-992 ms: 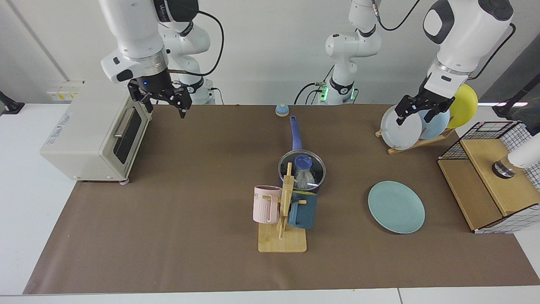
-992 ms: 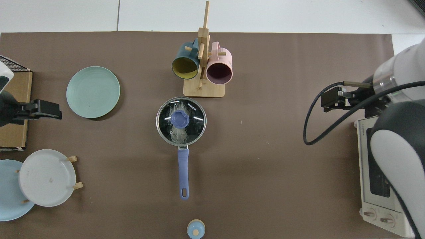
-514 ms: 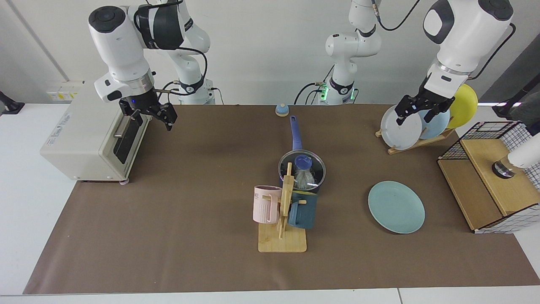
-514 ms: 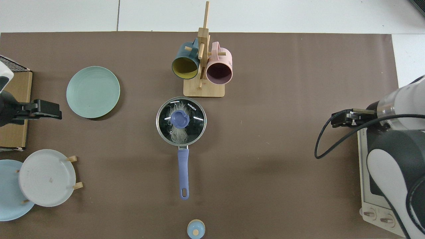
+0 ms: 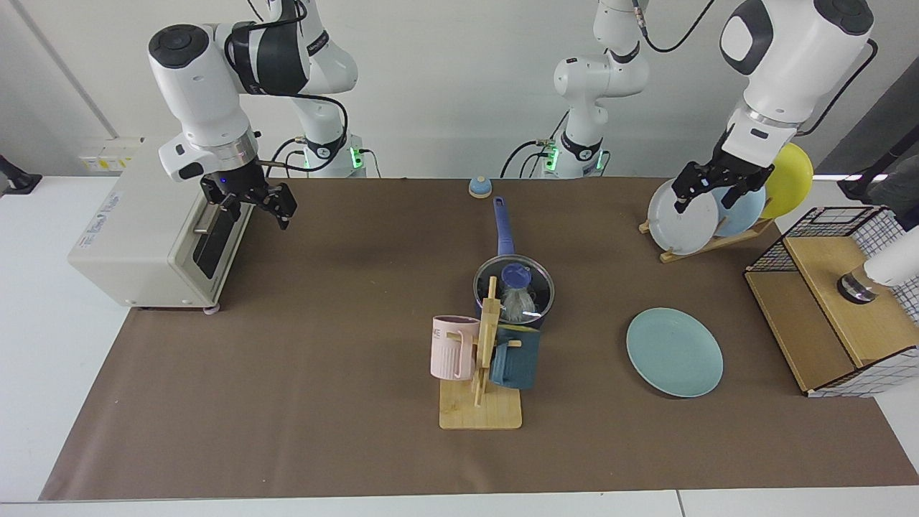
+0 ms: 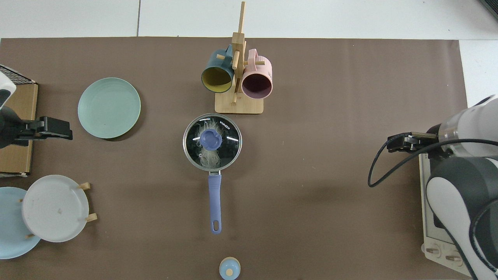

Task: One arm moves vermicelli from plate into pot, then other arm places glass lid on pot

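Brown paper covers the table (image 5: 287, 402), with a white wall behind the arms. Near the middle sits the pot (image 6: 188, 154), its long blue handle (image 6: 214, 204) pointing to six o'clock in the top view. On it rests the glass lid (image 6: 229, 146), blue knob (image 6: 210, 139) at the centre, and the vermicelli (image 6: 208, 157) shows through the glass as pale strands inside. At about nine o'clock from the pot, well apart from it, lies the plate (image 6: 109, 107), bare. Just beyond the pot at twelve o'clock stands a wooden mug rack (image 6: 238, 105) carrying a dark mug (image 6: 216, 76) and a pink mug (image 6: 256, 79). At three o'clock, the right gripper (image 5: 253, 206) hangs beside the front of the toaster oven (image 5: 136, 237), holding nothing; its fingers look parted. Over at the nine o'clock edge the left gripper (image 5: 712, 191) hovers empty near the plate stand (image 5: 707, 244), fingers apart, in front of a white plate (image 5: 682, 215).
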`<state>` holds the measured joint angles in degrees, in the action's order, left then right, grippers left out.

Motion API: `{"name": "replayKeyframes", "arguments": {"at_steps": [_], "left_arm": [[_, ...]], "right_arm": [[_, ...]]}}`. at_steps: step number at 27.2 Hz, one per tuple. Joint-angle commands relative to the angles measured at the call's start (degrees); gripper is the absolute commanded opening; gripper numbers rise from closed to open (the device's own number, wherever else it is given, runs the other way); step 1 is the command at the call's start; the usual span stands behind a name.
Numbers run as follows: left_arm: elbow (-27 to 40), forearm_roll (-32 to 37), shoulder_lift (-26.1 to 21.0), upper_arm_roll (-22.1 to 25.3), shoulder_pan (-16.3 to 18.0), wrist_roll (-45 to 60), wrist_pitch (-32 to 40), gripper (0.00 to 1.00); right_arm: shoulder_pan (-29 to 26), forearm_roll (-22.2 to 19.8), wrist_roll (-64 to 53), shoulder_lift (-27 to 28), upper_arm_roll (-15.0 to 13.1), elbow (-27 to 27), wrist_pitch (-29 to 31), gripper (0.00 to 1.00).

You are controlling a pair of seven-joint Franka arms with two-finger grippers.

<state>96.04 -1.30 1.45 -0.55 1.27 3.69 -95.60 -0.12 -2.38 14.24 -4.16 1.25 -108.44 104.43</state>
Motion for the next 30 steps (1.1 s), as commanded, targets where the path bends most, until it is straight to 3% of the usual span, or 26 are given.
{"name": "replayKeyframes", "arguments": {"at_steps": [1,7,30], "left_arm": [[0.46,0.68,0.92,-0.24,0.22,0.27,0.15,1.0],[0.46,0.68,0.92,-0.24,0.13,0.27,0.15,1.0],[0.46,0.68,0.92,-0.24,0.13,0.27,0.15,1.0]], "right_arm": [[-1.9,1.59,-2.81,1.52,0.86,2.97,-1.25,1.0],[-1.81,1.59,-3.34,2.57,0.86,5.69,-4.14,1.0],[-3.13,2.91,-6.5,2.49,0.86,5.95,-3.18,1.0]]}}
